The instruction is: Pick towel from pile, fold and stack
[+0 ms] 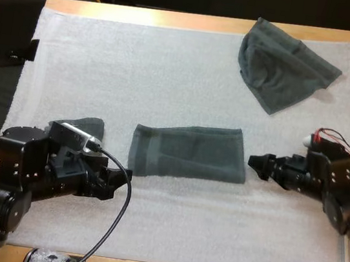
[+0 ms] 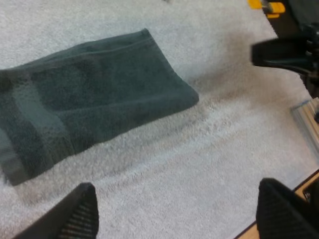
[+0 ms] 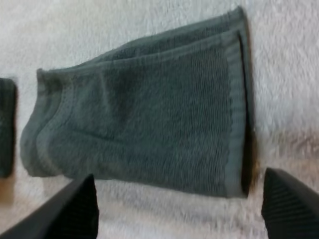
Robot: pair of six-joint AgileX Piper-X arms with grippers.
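Folded towel (image 1: 188,152): flat in the middle of the white mat (image 1: 169,78), between both tools, apparently awaiting another fold.
Left tool (image 1: 122,179): fingers apart, empty, just off the towel's near-left corner.
Right tool (image 1: 255,163): fingers apart, empty, facing the towel's right end, likely to take it.
Crumpled towel (image 1: 281,68): far right, well apart.
Dark towel piece (image 1: 89,124): beside the left arm, possibly the stack.

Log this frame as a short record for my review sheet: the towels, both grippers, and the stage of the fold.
folded towel: flat at mid-mat, between the grippers
crumpled towel: far right of the mat, apart from the folded towel
third towel: partly hidden behind my left arm; shape unclear
left gripper: open, clear of the folded towel
right gripper: open, just off the folded towel's end
stage: nothing held, crumpled towel untouched
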